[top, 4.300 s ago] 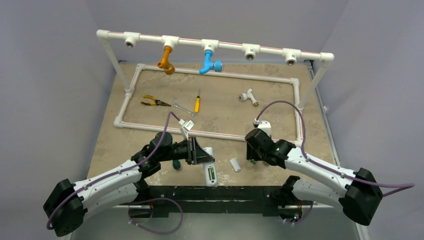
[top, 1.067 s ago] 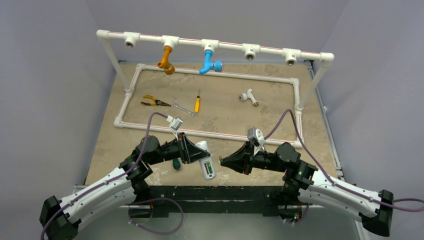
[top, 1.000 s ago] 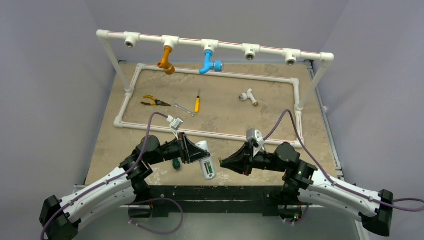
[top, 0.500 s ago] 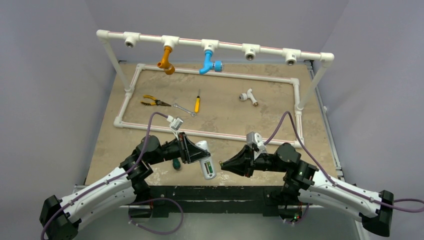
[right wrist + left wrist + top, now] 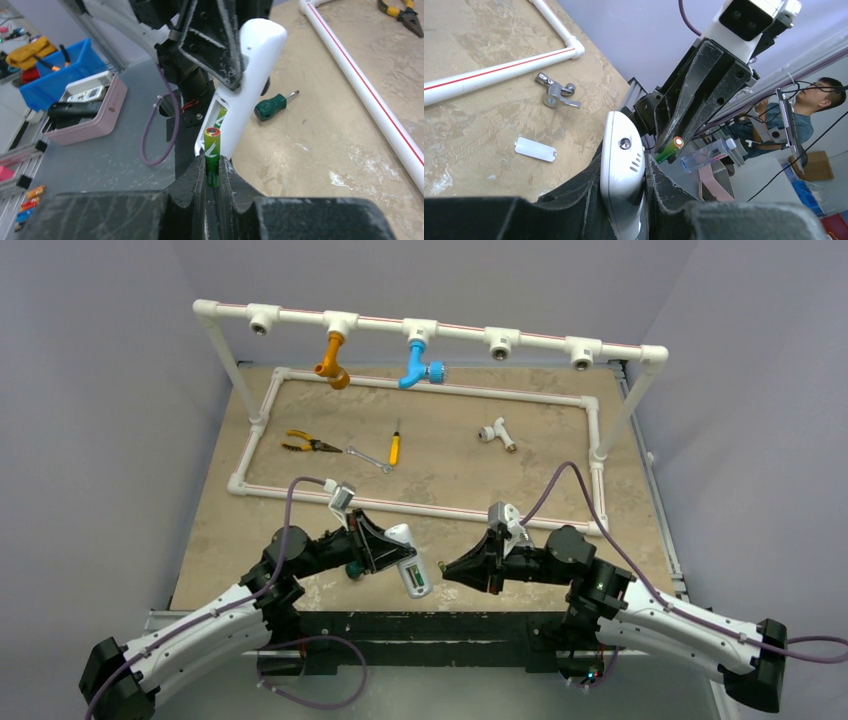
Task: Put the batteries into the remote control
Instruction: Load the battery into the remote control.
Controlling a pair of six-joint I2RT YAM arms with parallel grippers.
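My left gripper [image 5: 385, 548] is shut on the white remote control [image 5: 408, 562] and holds it tilted above the table's near edge, with the open battery recess facing right. In the right wrist view the remote [image 5: 250, 65] shows a green battery [image 5: 220, 119] lying in the recess. My right gripper [image 5: 447, 567] is shut on a second green battery [image 5: 212, 155], whose tip points at the lower end of the remote, a short gap away. The left wrist view shows the remote [image 5: 623, 175] between my fingers and that battery [image 5: 669, 149] just beyond it.
A small white cover plate [image 5: 535, 149] lies on the table. A green-handled screwdriver [image 5: 272, 104] lies under my left gripper. A white pipe frame [image 5: 440, 510] borders the work area. Inside it lie pliers [image 5: 305, 443], a wrench [image 5: 368, 458], a yellow screwdriver [image 5: 395, 447] and a tee fitting [image 5: 495, 432].
My right arm swung from the table to face the remote, a battery in its jaws. My left arm raised the remote a little higher and, in the last half second, shifted slightly.
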